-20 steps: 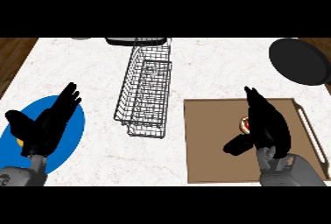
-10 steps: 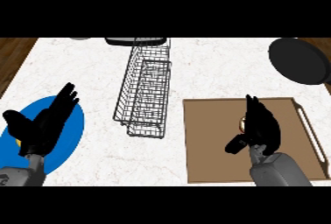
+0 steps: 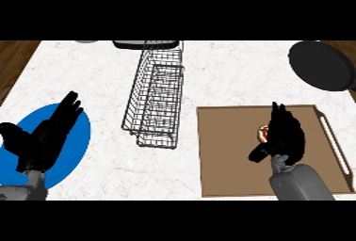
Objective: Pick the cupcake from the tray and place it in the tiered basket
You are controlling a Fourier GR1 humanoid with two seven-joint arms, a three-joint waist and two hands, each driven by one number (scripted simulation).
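Forearms come in from the lower edge: the left hand (image 3: 43,136) rests with fingers straight and apart over a blue plate (image 3: 78,141), while the right hand (image 3: 284,134) covers the cupcake (image 3: 262,133) on the brown tray (image 3: 230,155), fingers straight. Only a red-and-pale sliver shows, so its axis cannot be told; no writing is legible. Farther back stand the wire tiered basket (image 3: 156,94) and a black pan (image 3: 321,65).

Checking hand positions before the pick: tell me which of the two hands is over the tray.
The right hand, above the brown tray and covering most of the cupcake. The left hand is over the blue plate.
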